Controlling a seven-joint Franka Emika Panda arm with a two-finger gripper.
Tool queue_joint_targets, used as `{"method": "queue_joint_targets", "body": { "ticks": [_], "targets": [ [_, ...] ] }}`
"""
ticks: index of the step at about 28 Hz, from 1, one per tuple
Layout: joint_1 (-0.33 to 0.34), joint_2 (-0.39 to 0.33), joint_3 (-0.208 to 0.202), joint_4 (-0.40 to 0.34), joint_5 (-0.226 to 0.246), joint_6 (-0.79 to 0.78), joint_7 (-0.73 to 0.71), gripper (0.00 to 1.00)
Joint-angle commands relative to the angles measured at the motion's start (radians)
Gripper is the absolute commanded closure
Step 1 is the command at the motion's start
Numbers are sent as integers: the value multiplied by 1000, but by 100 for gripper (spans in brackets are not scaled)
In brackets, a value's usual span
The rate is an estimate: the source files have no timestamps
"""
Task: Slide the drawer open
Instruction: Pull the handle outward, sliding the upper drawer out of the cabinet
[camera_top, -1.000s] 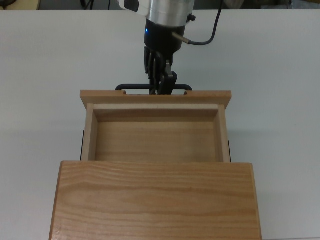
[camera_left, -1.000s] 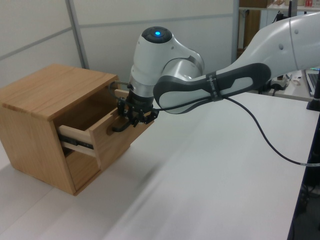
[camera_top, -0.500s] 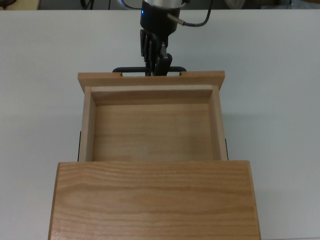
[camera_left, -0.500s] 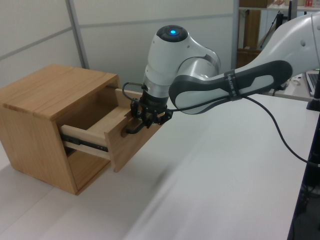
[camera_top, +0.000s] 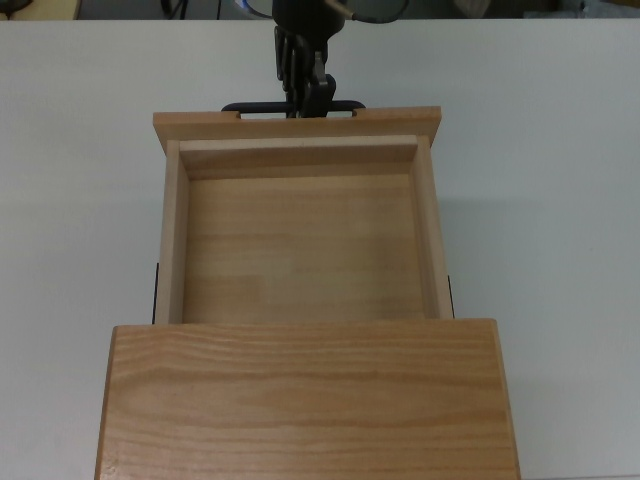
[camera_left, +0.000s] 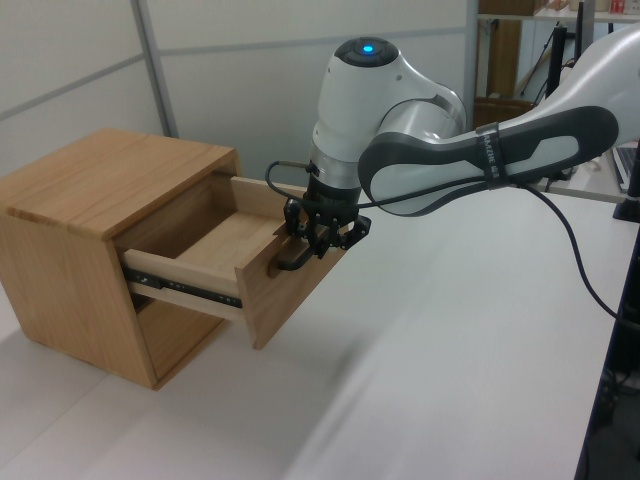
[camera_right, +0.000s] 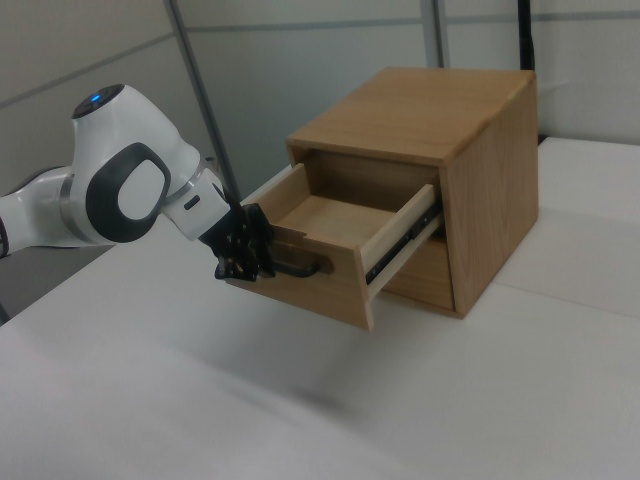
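Note:
The light wooden drawer (camera_top: 200, 129) stands pulled well out of the wooden cabinet (camera_top: 305, 400), its inside bare. In the top view its front panel is at the top, with the thin black bar handle (camera_top: 250, 106) just beyond it. My gripper (camera_top: 304, 97) is shut on the middle of that handle. From the side, the left view shows the gripper (camera_left: 316, 236) on the handle (camera_left: 290, 260) at the drawer front (camera_left: 285, 300), with the black slide rail (camera_left: 185, 289) exposed. In the right view the gripper (camera_right: 249, 260) holds the handle (camera_right: 303, 268) at the drawer (camera_right: 320, 283).
The cabinet (camera_right: 440, 110) sits on a white table (camera_left: 450, 350). A grey panelled wall (camera_left: 220, 70) stands behind it. A black cable (camera_left: 560, 250) trails from the arm. A black post (camera_left: 632, 170) stands at the left view's right edge.
The gripper has pulled the handle away from the cabinet, and the drawer has slid further out, showing more of its inside and rail.

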Motion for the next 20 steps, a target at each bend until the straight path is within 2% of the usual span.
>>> {"method": "queue_joint_targets", "body": {
  "ticks": [1,10,11,14,16,17,20],
  "targets": [
    [2,-81,-24,-46,6,-72,-75,100],
    [4,-104,-25,-63,15,-85,-75,100],
    [4,-104,-27,-60,41,-87,-75,93],
    [4,-104,-41,-53,59,-87,-75,66],
    [4,-104,-45,-49,61,-85,-75,42],
    [4,-103,-45,-46,61,-85,-77,19],
    [4,-99,-45,-27,61,-85,-81,0]
  ]
}}
